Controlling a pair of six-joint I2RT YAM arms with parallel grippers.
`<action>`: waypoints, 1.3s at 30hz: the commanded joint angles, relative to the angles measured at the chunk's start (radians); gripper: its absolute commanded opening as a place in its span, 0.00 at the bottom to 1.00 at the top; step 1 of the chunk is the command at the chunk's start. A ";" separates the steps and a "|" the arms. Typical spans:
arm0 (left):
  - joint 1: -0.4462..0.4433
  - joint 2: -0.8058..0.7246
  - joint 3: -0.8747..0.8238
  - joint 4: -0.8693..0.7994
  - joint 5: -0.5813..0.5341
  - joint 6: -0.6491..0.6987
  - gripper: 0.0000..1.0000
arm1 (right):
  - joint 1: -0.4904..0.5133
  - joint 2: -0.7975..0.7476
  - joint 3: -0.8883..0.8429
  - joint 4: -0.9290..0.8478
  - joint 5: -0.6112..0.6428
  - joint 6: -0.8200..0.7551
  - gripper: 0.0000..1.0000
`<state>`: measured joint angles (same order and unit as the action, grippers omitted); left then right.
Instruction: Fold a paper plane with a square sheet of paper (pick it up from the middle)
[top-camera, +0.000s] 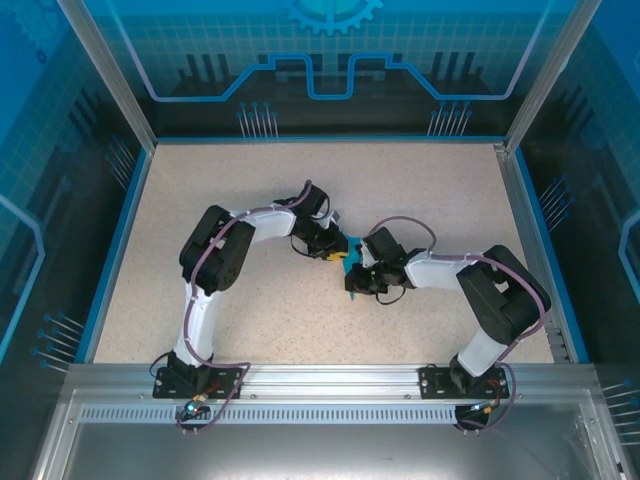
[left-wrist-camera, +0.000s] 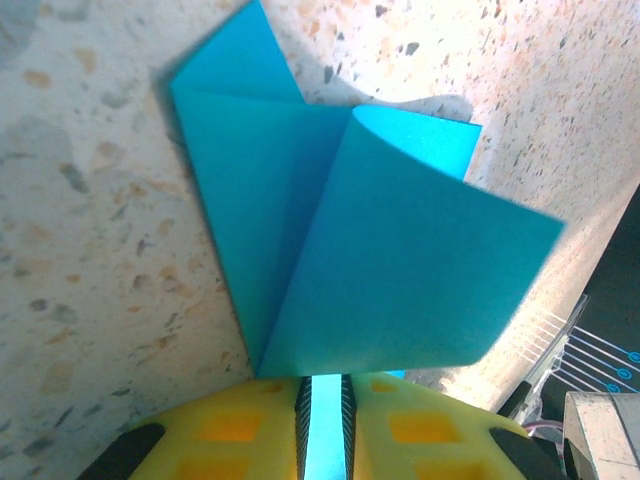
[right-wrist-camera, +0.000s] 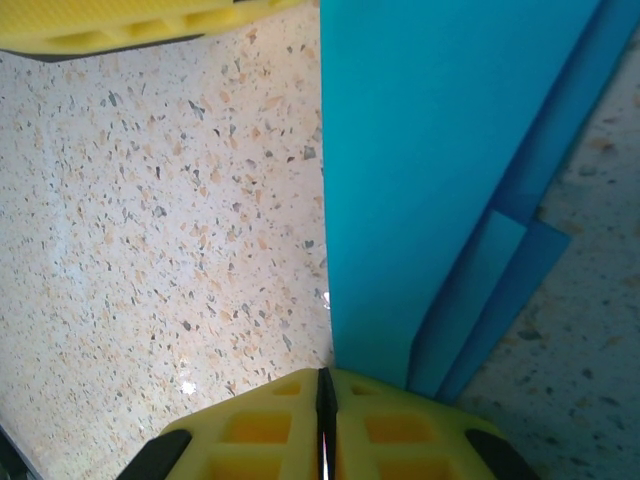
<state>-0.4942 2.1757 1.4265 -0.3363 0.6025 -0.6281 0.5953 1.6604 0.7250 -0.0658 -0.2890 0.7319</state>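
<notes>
The square sheet of paper (top-camera: 349, 285) is turquoise and partly folded, and it sits mid-table between the two arms. In the left wrist view the paper (left-wrist-camera: 380, 260) shows a pointed creased part and a wide flap curling up. My left gripper (left-wrist-camera: 322, 385) is part open at its near edge, with a turquoise strip showing between the pads. In the right wrist view the paper (right-wrist-camera: 420, 150) stands as layered folds beyond my right gripper (right-wrist-camera: 326, 378). Those jaws are pressed together beside the paper's left edge, with no paper seen between them. From above, the left gripper (top-camera: 337, 250) and right gripper (top-camera: 355, 272) almost touch.
The speckled beige tabletop (top-camera: 250, 180) has a blue raised rim (top-camera: 120, 240) and clear enclosure walls around it. An aluminium rail (top-camera: 330, 380) carries both arm bases at the near edge. A yellow finger of the left gripper (right-wrist-camera: 130, 25) sits close ahead of the right wrist.
</notes>
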 joint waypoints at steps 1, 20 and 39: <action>0.000 0.059 0.031 -0.020 -0.103 0.052 0.20 | 0.009 0.019 -0.055 -0.186 0.021 -0.025 0.11; -0.033 0.109 0.049 -0.094 -0.192 0.048 0.20 | 0.041 -0.033 0.056 -0.145 0.080 -0.010 0.11; -0.033 0.118 0.051 -0.131 -0.248 0.025 0.20 | 0.064 -0.074 -0.072 -0.177 0.003 -0.024 0.10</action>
<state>-0.5201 2.1983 1.4971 -0.4431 0.5270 -0.5995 0.6300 1.5944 0.6960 -0.1322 -0.2417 0.7170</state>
